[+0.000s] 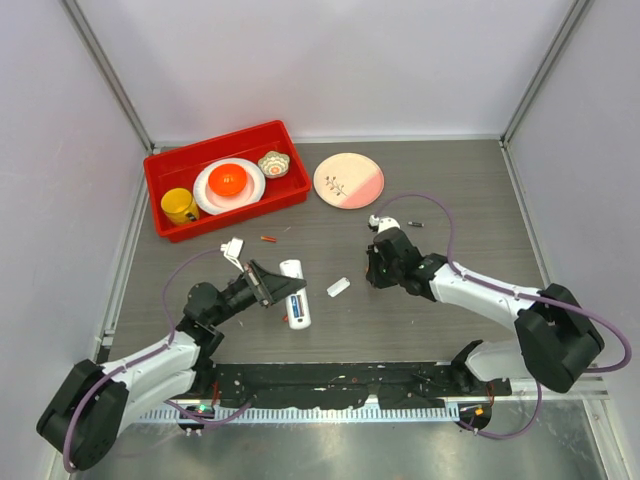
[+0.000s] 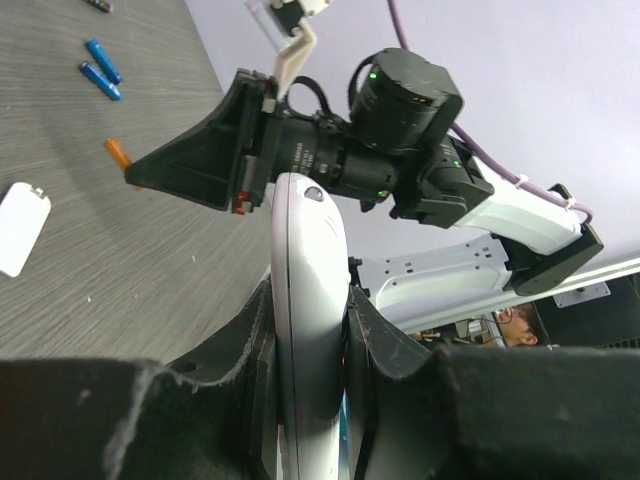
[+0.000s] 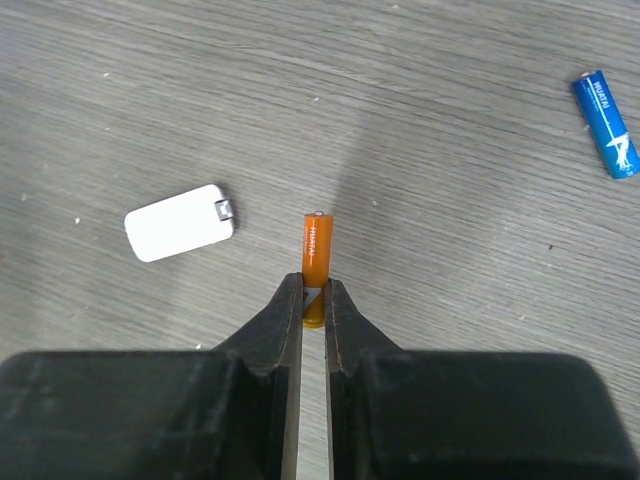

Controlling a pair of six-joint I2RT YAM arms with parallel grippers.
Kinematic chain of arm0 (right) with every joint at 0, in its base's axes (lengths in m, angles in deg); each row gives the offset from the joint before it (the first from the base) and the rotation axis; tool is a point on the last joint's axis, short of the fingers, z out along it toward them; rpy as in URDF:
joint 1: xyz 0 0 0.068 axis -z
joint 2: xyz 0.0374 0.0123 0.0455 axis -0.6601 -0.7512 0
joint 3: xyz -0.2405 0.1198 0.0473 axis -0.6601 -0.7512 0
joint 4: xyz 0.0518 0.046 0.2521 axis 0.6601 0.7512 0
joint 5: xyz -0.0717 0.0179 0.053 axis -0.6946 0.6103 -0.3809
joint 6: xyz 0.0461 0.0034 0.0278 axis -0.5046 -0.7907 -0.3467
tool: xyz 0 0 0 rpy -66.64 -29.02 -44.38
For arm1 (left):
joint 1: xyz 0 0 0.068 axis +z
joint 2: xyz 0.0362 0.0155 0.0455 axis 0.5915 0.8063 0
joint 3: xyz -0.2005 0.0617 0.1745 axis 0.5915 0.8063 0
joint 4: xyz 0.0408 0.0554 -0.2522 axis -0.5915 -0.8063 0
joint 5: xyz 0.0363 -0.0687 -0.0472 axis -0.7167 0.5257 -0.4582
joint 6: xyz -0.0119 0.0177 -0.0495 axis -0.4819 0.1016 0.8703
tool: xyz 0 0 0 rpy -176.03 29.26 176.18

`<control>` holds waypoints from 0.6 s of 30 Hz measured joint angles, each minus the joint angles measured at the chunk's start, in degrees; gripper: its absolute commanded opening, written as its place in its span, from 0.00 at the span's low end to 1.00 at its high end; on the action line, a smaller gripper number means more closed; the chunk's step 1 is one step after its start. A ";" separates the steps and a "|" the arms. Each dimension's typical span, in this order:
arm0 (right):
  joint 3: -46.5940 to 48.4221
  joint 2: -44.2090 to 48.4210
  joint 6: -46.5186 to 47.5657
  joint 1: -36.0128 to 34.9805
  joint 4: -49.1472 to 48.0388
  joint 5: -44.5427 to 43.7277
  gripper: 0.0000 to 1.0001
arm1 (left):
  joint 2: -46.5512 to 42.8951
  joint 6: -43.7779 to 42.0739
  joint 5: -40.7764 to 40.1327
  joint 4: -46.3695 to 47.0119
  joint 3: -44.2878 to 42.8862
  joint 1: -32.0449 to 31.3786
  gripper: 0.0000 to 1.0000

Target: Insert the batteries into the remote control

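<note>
My left gripper (image 2: 309,297) is shut on the white remote control (image 2: 305,240), holding it flat by its front and back faces; from above the remote (image 1: 294,293) shows beside this gripper (image 1: 264,284). My right gripper (image 3: 315,292) is shut on the lower end of an orange battery (image 3: 315,248), low over the table. That battery (image 2: 117,152) also shows at the right fingers' tip in the left wrist view. From above, the right gripper (image 1: 373,270) hides it. A blue battery (image 3: 605,125) lies loose to the right, and two blue ones (image 2: 100,62) show far off.
The loose white cover piece (image 3: 180,222) (image 1: 338,287) lies between the arms. A thin red cell (image 1: 267,240) lies behind the remote. A red bin (image 1: 215,141) with a mug, plate and bowls stands back left, with a pink plate (image 1: 350,182) beside it.
</note>
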 measured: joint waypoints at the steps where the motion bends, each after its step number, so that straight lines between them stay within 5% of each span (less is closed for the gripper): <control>1: 0.00 -0.39 -0.24 0.04 -0.04 -0.46 0.01 | -0.02 -0.02 0.02 0.55 0.00 0.00 0.00; 8: 0.76 -7.06 -1.53 0.04 2.01 -3.43 0.07 | -2.82 -0.39 -0.02 0.92 0.02 0.00 0.00; 18: 6.78 -12.70 -2.32 0.04 8.24 -4.17 0.37 | -6.84 -2.91 -0.02 -3.19 0.02 0.00 0.00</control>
